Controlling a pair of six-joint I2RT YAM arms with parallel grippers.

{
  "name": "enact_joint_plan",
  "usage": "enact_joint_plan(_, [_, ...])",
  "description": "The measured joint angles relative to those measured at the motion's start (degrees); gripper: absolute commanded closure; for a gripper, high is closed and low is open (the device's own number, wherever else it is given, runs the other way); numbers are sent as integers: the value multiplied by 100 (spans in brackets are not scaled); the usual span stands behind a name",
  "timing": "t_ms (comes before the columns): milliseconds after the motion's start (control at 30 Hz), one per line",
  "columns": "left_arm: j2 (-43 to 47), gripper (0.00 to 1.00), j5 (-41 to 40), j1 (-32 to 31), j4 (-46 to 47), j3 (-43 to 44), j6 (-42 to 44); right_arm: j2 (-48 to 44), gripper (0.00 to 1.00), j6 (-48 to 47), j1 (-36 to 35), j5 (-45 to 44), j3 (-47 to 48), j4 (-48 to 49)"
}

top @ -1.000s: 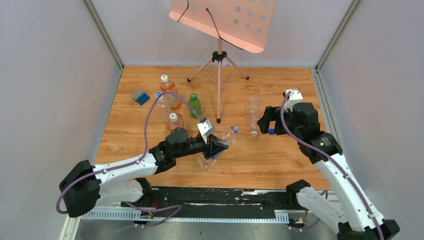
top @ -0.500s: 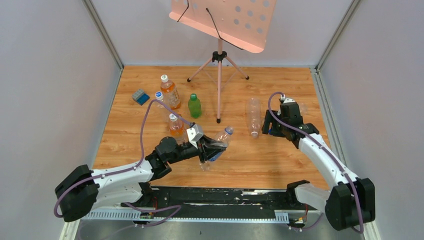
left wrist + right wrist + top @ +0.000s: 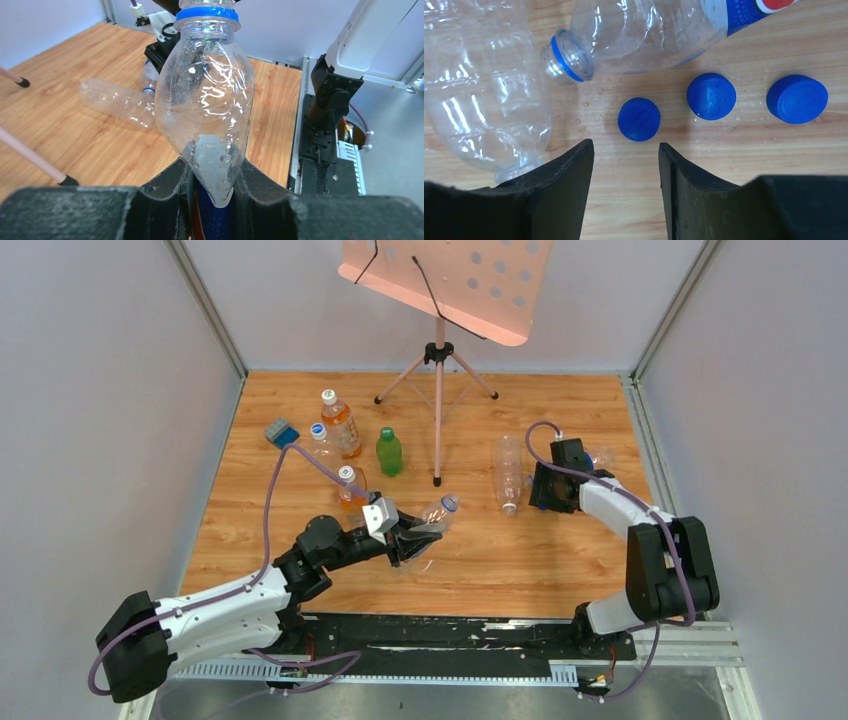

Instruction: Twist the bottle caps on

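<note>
A: What is the left tool (image 3: 212, 186) doing?
B: It is squeezing tight on the lower part of a see-through bottle (image 3: 205, 100) and holding it up off the surface (image 3: 560, 560), tipped over a bit. Only a few drops are sticking inside it.
A: And the right tool (image 3: 625, 149)?
B: It is pointing down at the wood with its two fingers partway apart, and nothing is sitting between them. A blue cap (image 3: 639, 119) is lying just past the tips, not touching them.
A: Are more caps lying there?
B: Yes. A second blue cap (image 3: 711, 96) and a third blue cap (image 3: 797, 99) are lying beside it in a row.
A: Any bottles near them?
B: Two are lying on their sides. The labelled bottle (image 3: 644, 30) is showing an open mouth with a blue ring, and the crinkled bottle (image 3: 479, 85) is lying next to it. Both are looking empty.
A: And farther back?
B: Four are standing up. The tall orange bottle (image 3: 341, 426) and the small orange bottle (image 3: 350, 487) are holding orange drink under white caps. A green bottle (image 3: 389, 452) and a clear capped bottle (image 3: 321, 445) are standing close by.
</note>
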State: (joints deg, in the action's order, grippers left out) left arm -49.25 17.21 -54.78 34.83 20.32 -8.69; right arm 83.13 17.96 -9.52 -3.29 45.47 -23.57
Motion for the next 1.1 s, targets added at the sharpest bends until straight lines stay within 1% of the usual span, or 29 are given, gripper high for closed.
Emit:
enact_joint_plan(367, [129, 70, -94, 2, -225, -2, 273, 734, 55, -7, 146, -61, 295, 236])
enact_joint_plan(567, [157, 71, -83, 2, -293, 0, 420, 938, 69, -48, 146, -72, 466, 330])
enact_joint_plan(700, [160, 71, -57, 2, -420, 0, 518, 942, 69, -46, 146, -24, 474, 321])
enact_joint_plan(833, [157, 71, -20, 2, -595, 11, 590, 887, 72, -46, 146, 50, 435, 286])
enact_joint_plan(900, [155, 71, 4, 2, -651, 13, 608, 813, 71, -48, 146, 160, 374, 214])
enact_joint_plan(1100, [107, 71, 96, 2, -743, 120, 608, 632, 58, -48, -37, 509, 271, -157])
